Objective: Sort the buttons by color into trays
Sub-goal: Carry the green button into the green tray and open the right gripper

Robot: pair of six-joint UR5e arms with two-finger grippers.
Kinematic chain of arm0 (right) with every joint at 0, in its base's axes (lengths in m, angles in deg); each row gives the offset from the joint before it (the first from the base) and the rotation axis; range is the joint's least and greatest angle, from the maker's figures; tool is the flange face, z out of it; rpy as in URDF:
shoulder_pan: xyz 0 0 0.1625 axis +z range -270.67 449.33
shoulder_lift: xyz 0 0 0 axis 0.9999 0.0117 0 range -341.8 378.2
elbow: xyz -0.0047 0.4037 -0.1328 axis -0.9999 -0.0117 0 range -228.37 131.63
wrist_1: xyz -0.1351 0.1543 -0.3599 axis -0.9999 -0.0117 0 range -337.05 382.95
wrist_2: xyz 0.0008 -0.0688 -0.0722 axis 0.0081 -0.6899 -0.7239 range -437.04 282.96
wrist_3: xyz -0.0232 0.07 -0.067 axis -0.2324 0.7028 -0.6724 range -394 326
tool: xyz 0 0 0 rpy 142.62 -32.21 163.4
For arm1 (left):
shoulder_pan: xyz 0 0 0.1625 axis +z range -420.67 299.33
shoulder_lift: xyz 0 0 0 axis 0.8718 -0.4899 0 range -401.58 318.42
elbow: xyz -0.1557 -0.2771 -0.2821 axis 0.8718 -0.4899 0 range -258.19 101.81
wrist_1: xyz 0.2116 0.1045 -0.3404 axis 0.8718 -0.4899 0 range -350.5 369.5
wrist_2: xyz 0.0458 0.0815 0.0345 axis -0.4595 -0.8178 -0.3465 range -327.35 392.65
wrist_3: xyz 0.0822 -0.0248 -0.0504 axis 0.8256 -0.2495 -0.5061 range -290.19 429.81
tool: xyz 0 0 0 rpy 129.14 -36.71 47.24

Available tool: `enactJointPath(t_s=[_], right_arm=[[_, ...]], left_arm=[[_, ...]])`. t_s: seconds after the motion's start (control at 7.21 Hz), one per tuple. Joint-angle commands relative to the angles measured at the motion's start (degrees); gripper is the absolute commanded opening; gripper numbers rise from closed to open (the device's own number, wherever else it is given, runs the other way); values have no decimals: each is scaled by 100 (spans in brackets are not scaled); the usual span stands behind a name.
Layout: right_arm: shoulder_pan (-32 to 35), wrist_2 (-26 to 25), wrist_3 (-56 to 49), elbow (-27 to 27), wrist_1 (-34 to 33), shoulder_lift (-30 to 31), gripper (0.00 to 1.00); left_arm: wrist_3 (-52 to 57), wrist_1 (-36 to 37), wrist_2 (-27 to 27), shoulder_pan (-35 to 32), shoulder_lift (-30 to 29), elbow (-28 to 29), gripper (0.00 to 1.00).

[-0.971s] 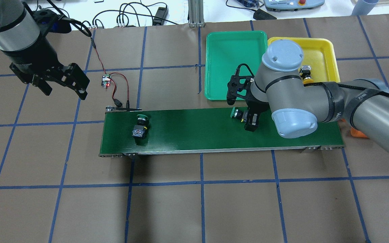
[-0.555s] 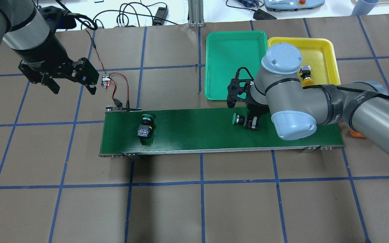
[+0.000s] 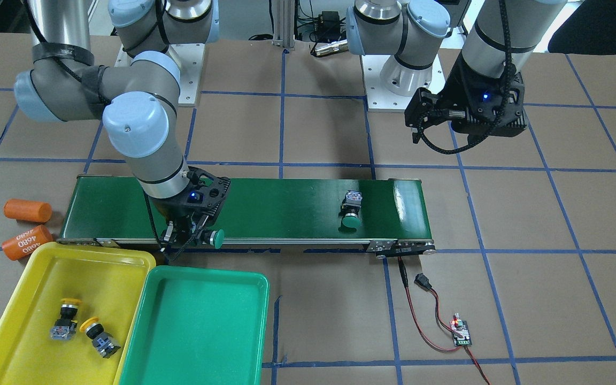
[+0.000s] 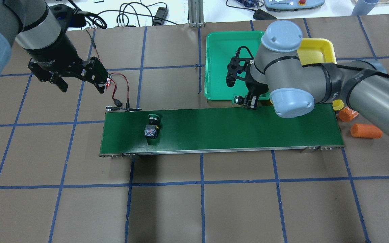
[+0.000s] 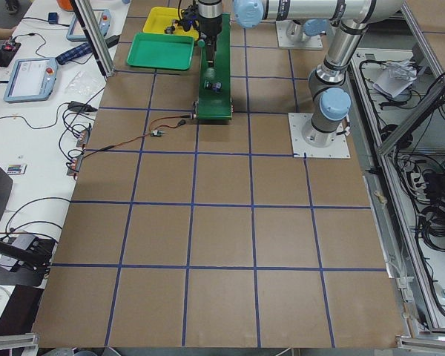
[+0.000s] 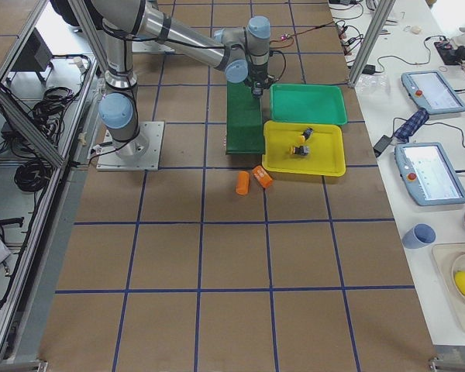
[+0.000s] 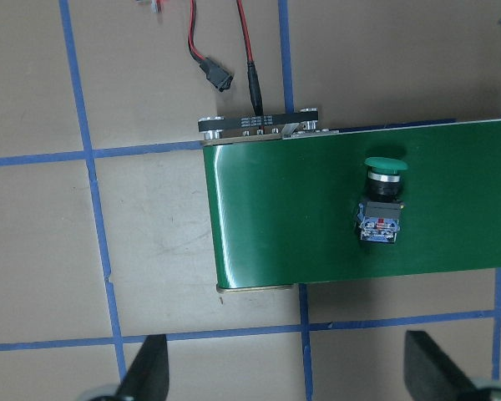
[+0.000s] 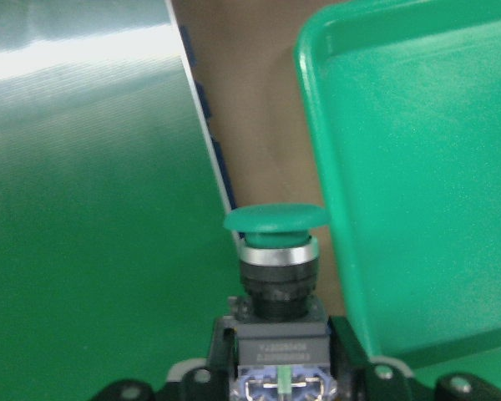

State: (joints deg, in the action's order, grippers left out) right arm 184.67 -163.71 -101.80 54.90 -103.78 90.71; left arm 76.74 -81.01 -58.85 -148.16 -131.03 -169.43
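My right gripper (image 4: 248, 103) is shut on a green button (image 4: 237, 100) and holds it above the belt's far edge, right beside the green tray (image 4: 221, 50). The right wrist view shows the button (image 8: 275, 251) between the pads, its cap pointing at the tray's rim (image 8: 334, 167). A second green button (image 4: 152, 126) lies on the belt near its left end and shows in the left wrist view (image 7: 382, 200). Two yellow buttons (image 3: 64, 321) (image 3: 99, 337) lie in the yellow tray (image 3: 30, 283). My left gripper (image 4: 81, 87) is open and empty, above the table beyond the belt's left end.
The dark-green conveyor belt (image 4: 214, 131) runs across the table's middle. Two orange cylinders (image 4: 366, 131) (image 4: 348, 114) lie off its right end. A small circuit board (image 3: 460, 331) with red wires sits by the belt's left end, below my left gripper.
My right gripper lifted the green button off the belt and carried it toward the green tray. My left gripper moved right, toward the belt. The other green button drifted right along the belt.
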Motion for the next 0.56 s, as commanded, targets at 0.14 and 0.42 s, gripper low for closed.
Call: enactJointPath(t_s=[0.14, 0.42], right_arm=[[-646, -43, 12, -1087, 61, -989, 34], [-718, -113, 204, -1415, 595, -1177, 100]], left_arm=[[-86, 68, 1, -5, 7, 1, 100], [-78, 68, 1, -5, 68, 1, 100]])
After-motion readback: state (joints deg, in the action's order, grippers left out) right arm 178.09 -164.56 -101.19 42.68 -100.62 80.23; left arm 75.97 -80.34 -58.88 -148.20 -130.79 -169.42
